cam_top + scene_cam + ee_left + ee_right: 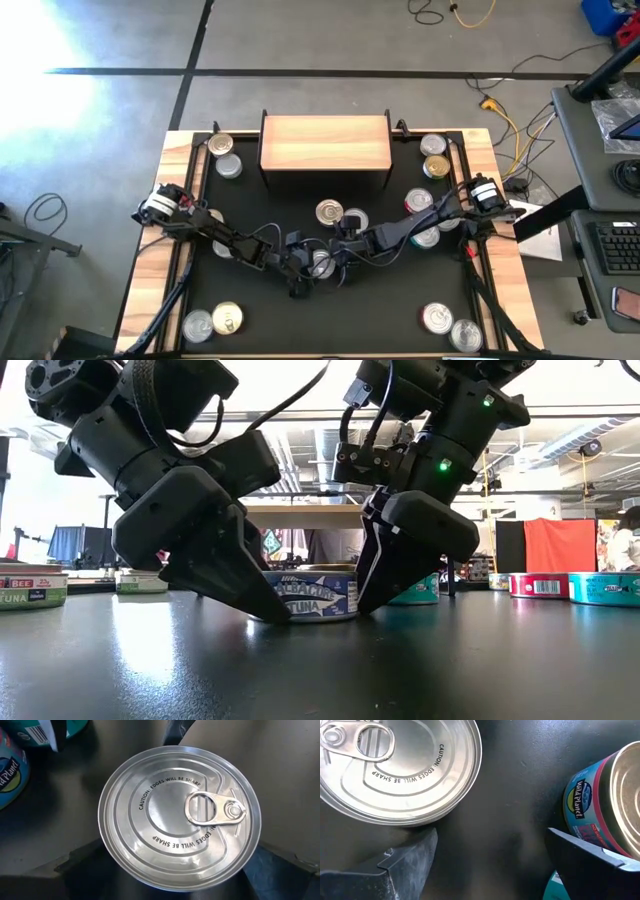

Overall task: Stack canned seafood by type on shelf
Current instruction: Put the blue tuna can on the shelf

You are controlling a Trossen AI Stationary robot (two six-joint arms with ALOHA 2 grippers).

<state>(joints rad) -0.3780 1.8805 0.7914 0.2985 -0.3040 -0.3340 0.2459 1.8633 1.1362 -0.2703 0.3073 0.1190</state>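
Note:
A short tin with a silver pull-tab lid (180, 817) and a blue tuna label (310, 595) stands on the black table top, near its middle (321, 263). My left gripper (312, 268) is open and slants down over it, one finger (85, 865) on each side of the tin. My right gripper (350, 243) is open just beside the same tin (395, 770), with only bare table between its fingers (490, 855). The light-wood shelf (325, 143) stands at the far edge with nothing on it. My left gripper straddles the silver-lidded tin, slanting down from the table's left. In the low view one fingertip (262, 605) stands right at the tin's left wall. I cannot tell whether either finger touches the tin. The tin stands flat on the table.
A blue Wild Planet tin (605, 795) stands close by my right gripper's outer finger, and one more tin lies just beyond the grippers. Other tins sit in pairs at the far left (222, 145), far right (432, 146), near left (228, 318) and near right (436, 318).

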